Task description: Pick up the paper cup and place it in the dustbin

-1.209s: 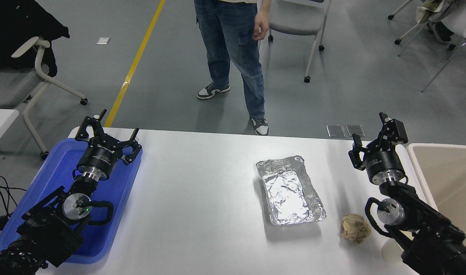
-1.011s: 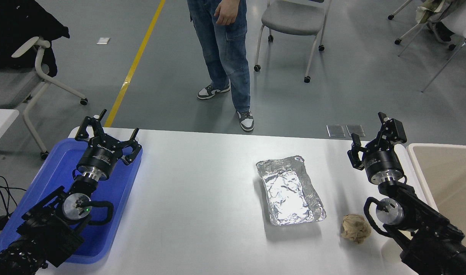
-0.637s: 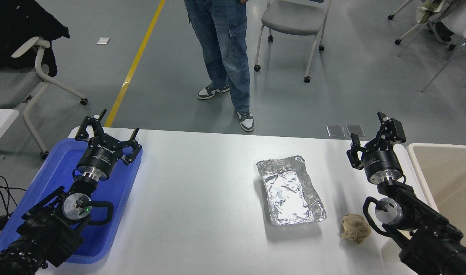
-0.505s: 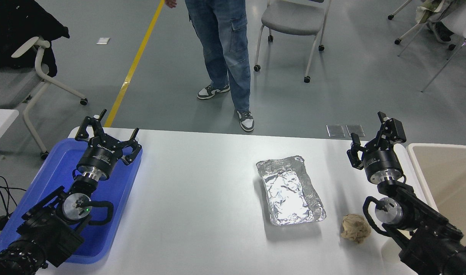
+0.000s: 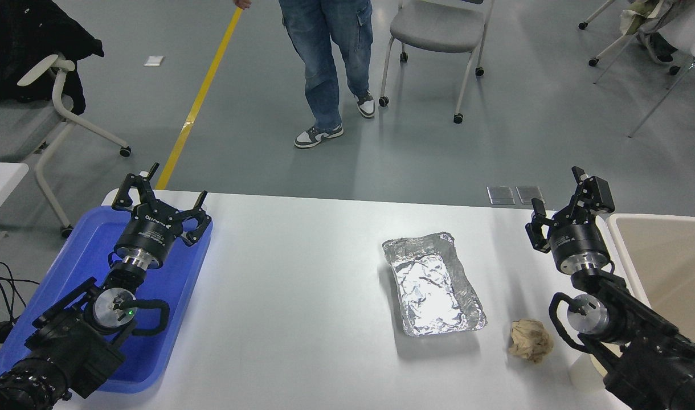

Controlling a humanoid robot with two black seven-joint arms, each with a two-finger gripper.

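White table (image 5: 296,285) is carrying everything. The dustbin (image 5: 624,245), beige with a pale rim, is standing at the table's right edge, only partly in view. A blue tray (image 5: 74,267) is lying at the left edge, and the left gripper (image 5: 160,196) is hanging parked over its far end with its fingers spread.

The right gripper (image 5: 567,196) is hovering at the far right, just beside the bin's rim, jaws apart and holding nothing.

A foil tray (image 5: 416,242) is sitting right of centre, with a crumpled paper ball (image 5: 531,340) just near and right of it.

The paper cup (image 5: 581,369) is hard to make out. A pale white shape is showing at the near right, just right of the ball and mostly covered by the right arm, and I am taking that for the cup, without certainty.

A person (image 5: 330,57) is standing well beyond the far edge.

Judgement: the pick is not yet begun and the task is at its opening step. The next move calls for the right arm pulling toward the near edge, dropping over the cup and closing gently, since thin paper crushes easily.
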